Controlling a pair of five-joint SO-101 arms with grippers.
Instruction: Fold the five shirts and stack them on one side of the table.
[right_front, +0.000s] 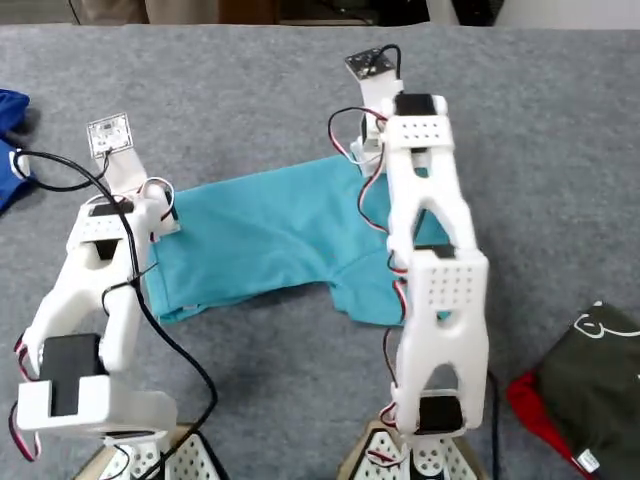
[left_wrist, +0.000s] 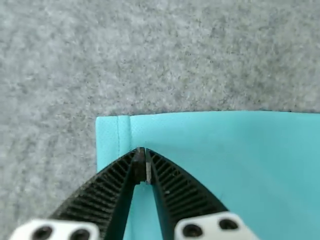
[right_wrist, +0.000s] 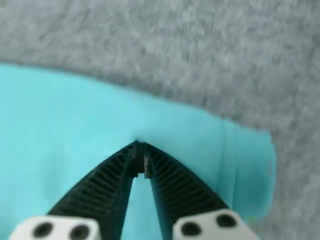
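Shirt (right_front: 270, 235), teal, lies spread flat across the middle of the grey table (right_front: 250, 100), running between my two arms. One short sleeve juts out toward my bases, just beside my right arm (right_front: 430, 230).

My left gripper (left_wrist: 141, 165) sits on the shirt's end nearest my left arm (right_front: 100, 260). Its black ribbed fingers (left_wrist: 105, 190) are drawn together until the tips meet, and they are pinching the teal cloth close to a corner, just inside the stitched hem. Bare table shows right beyond that edge in my left wrist view.

My right gripper (right_wrist: 140, 157) is at the shirt's other end, on the far side, under the front of my right arm. Its fingers (right_wrist: 185, 185) are likewise closed tip to tip on the cloth, with a faint crease starting at the tips. A stitched band runs a little way off to one side of it, and past the band the shirt ends in a corner against the grey table.

Off to my right, near the table's edge, a folded dark shirt (right_front: 590, 370) rests on top of a red cloth (right_front: 535, 410), well apart from the teal one. At the opposite edge, beyond my left arm, a blue cloth (right_front: 10, 150) lies bunched, also well apart. Black cables (right_front: 150, 320) loop beside my left arm.
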